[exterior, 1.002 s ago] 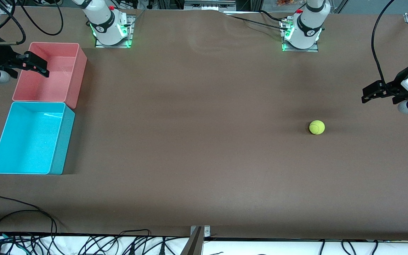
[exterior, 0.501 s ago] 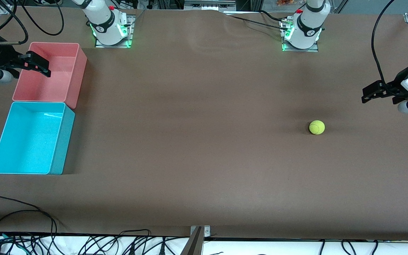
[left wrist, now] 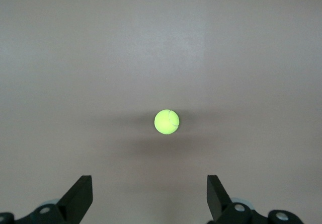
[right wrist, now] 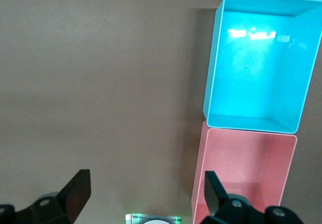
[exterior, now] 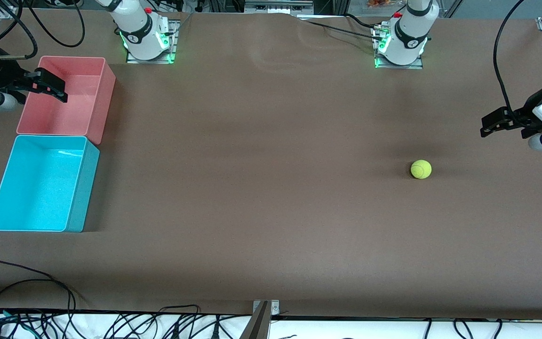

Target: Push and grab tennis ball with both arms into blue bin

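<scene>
The tennis ball (exterior: pixel 421 169) lies alone on the brown table toward the left arm's end; the left wrist view shows the ball (left wrist: pixel 166 122) ahead of the fingers. My left gripper (exterior: pixel 487 127) hangs open above the table near that end, apart from the ball, and in its own view the left gripper (left wrist: pixel 150 183) holds nothing. The blue bin (exterior: pixel 83 188) stands at the right arm's end, and its turquoise wall (right wrist: pixel 214 83) shows in the right wrist view. My right gripper (exterior: pixel 57 89) hovers open over the pink bin's edge; seen from its wrist, the right gripper (right wrist: pixel 148 181) is open.
A pink bin (exterior: pixel 106 94) touches the blue bin on the side farther from the front camera; its wall (right wrist: pixel 200 183) also shows in the right wrist view. Both arm bases (exterior: pixel 146 42) stand along the table's back edge. Cables (exterior: pixel 40 282) trail over the front edge beside a metal bracket (exterior: pixel 264 310).
The right gripper has shifted very slightly over the pink bin. The ball, both bins and the left gripper have stayed put.
</scene>
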Tool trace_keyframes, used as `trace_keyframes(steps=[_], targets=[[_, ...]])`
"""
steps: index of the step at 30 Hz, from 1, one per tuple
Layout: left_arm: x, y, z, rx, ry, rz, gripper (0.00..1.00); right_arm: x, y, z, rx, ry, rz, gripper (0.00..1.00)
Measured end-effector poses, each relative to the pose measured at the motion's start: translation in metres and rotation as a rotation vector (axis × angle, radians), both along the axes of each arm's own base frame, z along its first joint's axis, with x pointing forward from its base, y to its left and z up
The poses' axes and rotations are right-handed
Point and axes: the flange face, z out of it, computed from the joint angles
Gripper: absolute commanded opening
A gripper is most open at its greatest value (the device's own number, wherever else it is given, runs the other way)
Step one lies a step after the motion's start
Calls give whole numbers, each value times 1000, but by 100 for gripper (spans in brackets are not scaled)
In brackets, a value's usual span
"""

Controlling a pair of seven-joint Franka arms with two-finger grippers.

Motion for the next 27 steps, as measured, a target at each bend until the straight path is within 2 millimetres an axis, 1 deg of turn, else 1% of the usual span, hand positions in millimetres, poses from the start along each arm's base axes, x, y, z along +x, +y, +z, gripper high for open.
trace_keyframes(steps=[15,16,17,20,22,24,27], targets=[[1,0,-2,0,4,0,100,0,0,0,0,1,0,100],[3,1,-7,0,12,1,95,0,0,0,0,1,0,100],[3,1,-8,0,13,1,85,0,0,0,0,1,0,100],[4,1,-10,0,17,5,45,0,0,0,0,1,0,100],[4,2,-10,1,18,10,21,0,0,0,0,1,0,100],[4,3,-11,1,19,22,0,0,0,0,0,1,0,100],[5,3,-12,3,19,42,0,0,0,0,0,1,0,100]])
